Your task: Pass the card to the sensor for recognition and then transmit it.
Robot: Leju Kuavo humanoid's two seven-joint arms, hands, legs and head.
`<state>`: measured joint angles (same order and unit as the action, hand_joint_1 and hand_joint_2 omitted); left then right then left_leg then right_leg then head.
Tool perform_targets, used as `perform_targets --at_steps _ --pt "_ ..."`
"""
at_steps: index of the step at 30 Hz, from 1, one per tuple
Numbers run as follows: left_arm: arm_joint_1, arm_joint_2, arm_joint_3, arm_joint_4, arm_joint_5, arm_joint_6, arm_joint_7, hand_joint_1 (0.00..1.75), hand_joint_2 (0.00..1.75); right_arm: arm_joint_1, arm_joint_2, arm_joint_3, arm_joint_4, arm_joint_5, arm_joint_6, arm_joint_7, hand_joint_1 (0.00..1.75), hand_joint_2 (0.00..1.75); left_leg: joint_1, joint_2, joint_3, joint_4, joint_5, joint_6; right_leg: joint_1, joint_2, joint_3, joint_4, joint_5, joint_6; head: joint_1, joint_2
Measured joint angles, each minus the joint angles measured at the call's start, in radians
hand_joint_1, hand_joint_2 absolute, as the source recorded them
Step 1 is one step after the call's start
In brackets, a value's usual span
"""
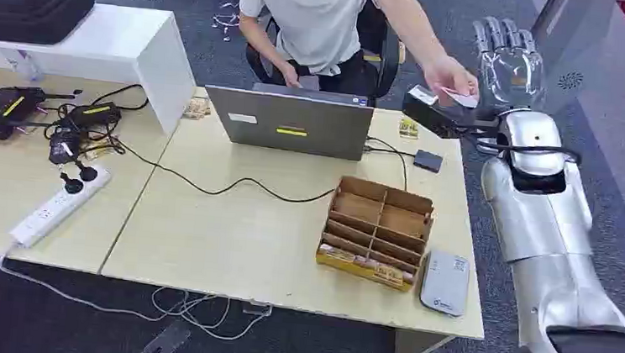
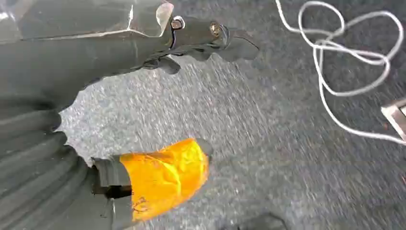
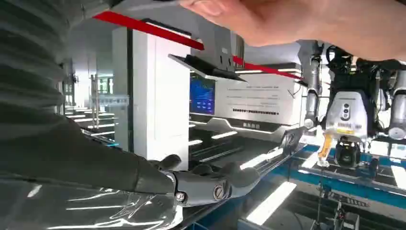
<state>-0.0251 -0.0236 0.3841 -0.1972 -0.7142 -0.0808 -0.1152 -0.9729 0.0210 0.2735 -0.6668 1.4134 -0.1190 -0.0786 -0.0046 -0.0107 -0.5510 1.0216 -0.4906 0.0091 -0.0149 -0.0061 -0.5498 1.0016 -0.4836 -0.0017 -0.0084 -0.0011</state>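
No lettering is legible: lines of print on the white wall panel and the blue screen remain too small to read.

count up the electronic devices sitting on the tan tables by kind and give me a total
Laptop: 1
Power strip: 1
Grey card reader: 1
Black router-like box: 1
Small dark box by the laptop: 1
Total: 5
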Motion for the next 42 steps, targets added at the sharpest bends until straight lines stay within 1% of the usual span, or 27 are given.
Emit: perform_targets --at_steps 4,7,31,34,36,39,42 --pt "0.000 -0.010 0.011 0.001 0.008 -0.023 0.017 0.00 0.00 -0.001 0.005 0.008 0.007 -0.021 0.000 -0.016 1.75 1.75 0.000 0.000 0.000 0.000 0.000 0.000 0.000 0.000 0.000 0.000 0.000 0.000 0.000 0.000" --pt "0.001 -0.013 0.018 0.002 0.008 -0.028 0.029 0.00 0.00 0.001 0.008 0.013 0.007 -0.037 0.001 -0.021 1.75 1.75 0.000 0.000 0.000 0.000 0.000 0.000 0.000 0.000 0.000 0.000 0.000 0.000 0.000 0.000" --pt "0.001 -0.024 0.066 0.004 -0.002 -0.042 0.049 0.00 0.00 0.002 0.016 0.027 0.004 -0.074 0.011 -0.029 1.75 1.75 0.000 0.000 -0.001 0.000 0.000 0.000 0.000 0.000 -0.001 0.000 0.000 0.000 0.000 0.000" --pt "0.001 -0.025 0.066 0.004 -0.027 -0.064 0.071 0.00 0.00 0.003 0.016 0.034 -0.004 -0.085 0.011 -0.047 1.75 1.75 0.000 0.000 -0.001 0.000 0.000 0.000 0.000 0.000 -0.001 0.000 0.000 0.000 0.000 0.000" --pt "0.001 -0.026 0.068 0.004 -0.016 -0.063 0.073 0.00 0.00 0.005 0.016 0.040 -0.010 -0.093 0.003 -0.055 1.75 1.75 0.000 0.000 -0.001 0.000 0.000 0.000 0.000 0.000 -0.002 0.000 0.000 0.000 0.000 0.000" --pt "0.002 -0.031 0.088 0.004 0.005 -0.052 0.074 0.00 0.00 0.032 -0.002 0.043 -0.042 -0.108 -0.032 -0.079 1.75 1.75 0.000 0.000 -0.001 0.000 0.000 0.000 0.000 0.000 -0.002 0.000 0.000 0.000 -0.001 0.000" --pt "0.003 -0.033 0.096 0.004 0.010 -0.047 0.074 0.00 0.00 0.058 -0.019 0.044 -0.067 -0.112 -0.043 -0.089 1.75 1.75 0.000 0.000 -0.001 0.001 0.000 0.000 0.000 0.000 -0.002 -0.001 0.000 0.000 0.000 0.000"
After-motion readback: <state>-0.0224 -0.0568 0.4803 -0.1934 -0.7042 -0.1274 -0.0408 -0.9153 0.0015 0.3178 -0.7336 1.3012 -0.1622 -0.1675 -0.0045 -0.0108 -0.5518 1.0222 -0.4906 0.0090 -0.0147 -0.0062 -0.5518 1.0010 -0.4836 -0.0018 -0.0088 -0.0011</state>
